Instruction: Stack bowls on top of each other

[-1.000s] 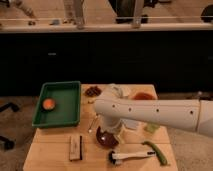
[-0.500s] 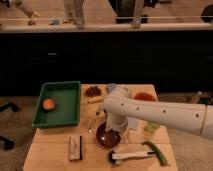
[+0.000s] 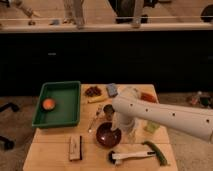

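Note:
The dark maroon-brown bowl (image 3: 105,135) sits on the wooden table (image 3: 55,156) near the front middle. The orange-red bowl (image 3: 148,97) is at the back right, mostly hidden behind my white arm, which reaches in from the right. My gripper (image 3: 118,129) hangs down from the arm's wrist at the maroon bowl's right rim. A small metal cup (image 3: 108,113) stands just behind the maroon bowl.
A green tray (image 3: 66,104) with an orange round thing (image 3: 48,104) lies at the left. A block-shaped brush (image 3: 75,147), a white-handled tool (image 3: 129,156) and a green item (image 3: 157,152) lie along the front. Dark red pieces (image 3: 92,91), a grey-blue item (image 3: 112,89) and a spoon (image 3: 95,121) lie behind.
The arm's wrist has shifted slightly to the right and the gripper has moved right along with it. The bowls have not visibly moved.

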Robot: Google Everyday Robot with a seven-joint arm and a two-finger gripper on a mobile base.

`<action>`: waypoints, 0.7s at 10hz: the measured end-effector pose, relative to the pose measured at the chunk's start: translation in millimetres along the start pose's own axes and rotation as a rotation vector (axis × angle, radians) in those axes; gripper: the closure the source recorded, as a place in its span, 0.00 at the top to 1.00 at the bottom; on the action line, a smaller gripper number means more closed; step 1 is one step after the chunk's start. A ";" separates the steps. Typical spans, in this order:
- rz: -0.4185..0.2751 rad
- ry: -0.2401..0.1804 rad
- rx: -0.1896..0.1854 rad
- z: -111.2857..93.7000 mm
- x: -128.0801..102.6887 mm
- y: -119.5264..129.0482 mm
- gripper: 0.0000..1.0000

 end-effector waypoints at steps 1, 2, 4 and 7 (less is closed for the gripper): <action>-0.005 0.008 -0.008 4.5 -0.1 5.1 0.80; -0.004 0.016 -0.013 7.8 -0.6 7.8 0.80; -0.002 0.043 -0.027 17.2 -7.0 14.2 0.80; 0.001 0.088 -0.030 27.4 -11.2 16.4 0.80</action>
